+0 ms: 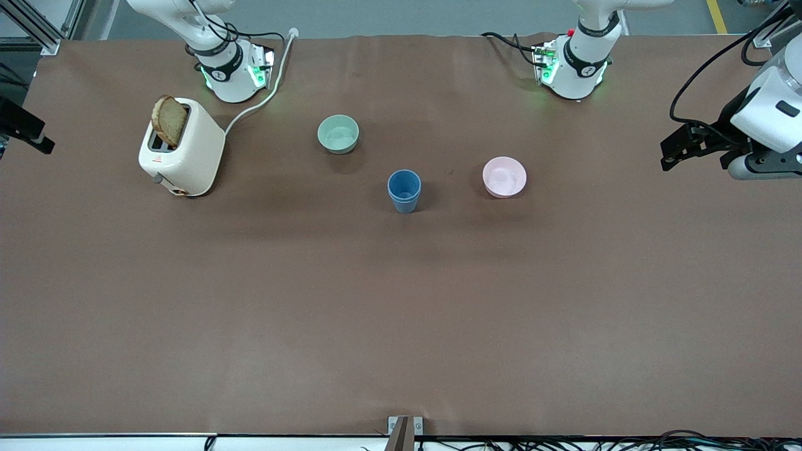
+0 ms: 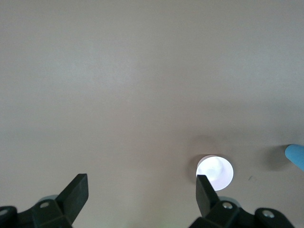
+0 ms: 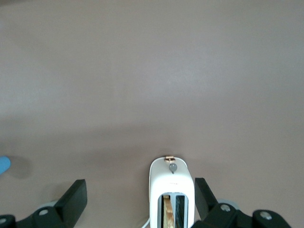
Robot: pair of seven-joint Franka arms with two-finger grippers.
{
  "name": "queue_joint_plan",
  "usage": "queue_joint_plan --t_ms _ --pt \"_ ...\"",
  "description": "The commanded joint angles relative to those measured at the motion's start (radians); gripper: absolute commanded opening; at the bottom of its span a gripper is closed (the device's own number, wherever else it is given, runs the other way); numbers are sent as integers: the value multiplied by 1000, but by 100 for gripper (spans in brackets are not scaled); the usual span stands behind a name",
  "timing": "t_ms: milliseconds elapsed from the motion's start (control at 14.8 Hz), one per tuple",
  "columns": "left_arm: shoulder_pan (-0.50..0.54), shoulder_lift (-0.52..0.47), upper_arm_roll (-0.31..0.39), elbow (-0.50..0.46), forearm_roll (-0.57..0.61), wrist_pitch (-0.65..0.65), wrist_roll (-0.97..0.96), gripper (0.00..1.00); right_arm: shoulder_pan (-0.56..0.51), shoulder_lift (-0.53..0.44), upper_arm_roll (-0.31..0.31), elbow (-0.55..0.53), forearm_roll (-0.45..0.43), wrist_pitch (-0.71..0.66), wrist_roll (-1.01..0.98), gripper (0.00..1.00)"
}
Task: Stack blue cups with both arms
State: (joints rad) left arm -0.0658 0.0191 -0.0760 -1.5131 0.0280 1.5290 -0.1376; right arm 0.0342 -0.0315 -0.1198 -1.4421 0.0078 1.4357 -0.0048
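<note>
One blue cup (image 1: 404, 190) stands upright mid-table, between the pale green bowl (image 1: 338, 134) and the pink bowl (image 1: 504, 176). No second separate blue cup shows, and I cannot tell whether one is nested inside. My left gripper (image 1: 668, 158) hangs open and empty over the left arm's end of the table. In the left wrist view its gripper (image 2: 142, 190) is wide open, with the cup's edge (image 2: 295, 155) far off. My right gripper (image 1: 34, 136) is over the right arm's end of the table. In the right wrist view it (image 3: 140, 194) is open and empty, with a sliver of the cup (image 3: 4, 164) showing.
A white toaster (image 1: 185, 150) with a bread slice (image 1: 169, 120) sticking out stands near the right arm's base, its cord running to the table's edge. It shows in the right wrist view (image 3: 171, 190). The pink bowl shows in the left wrist view (image 2: 216, 171).
</note>
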Motion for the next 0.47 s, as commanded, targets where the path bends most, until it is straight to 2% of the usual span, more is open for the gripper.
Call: queue_joint_plan --t_ms 0,406 --pt "-5 12 -1 25 18 -1 6 100 -5 15 3 14 -11 -31 -15 100" --pt "-2 12 -1 25 18 -1 7 100 -7 16 3 -9 -8 -18 -7 100"
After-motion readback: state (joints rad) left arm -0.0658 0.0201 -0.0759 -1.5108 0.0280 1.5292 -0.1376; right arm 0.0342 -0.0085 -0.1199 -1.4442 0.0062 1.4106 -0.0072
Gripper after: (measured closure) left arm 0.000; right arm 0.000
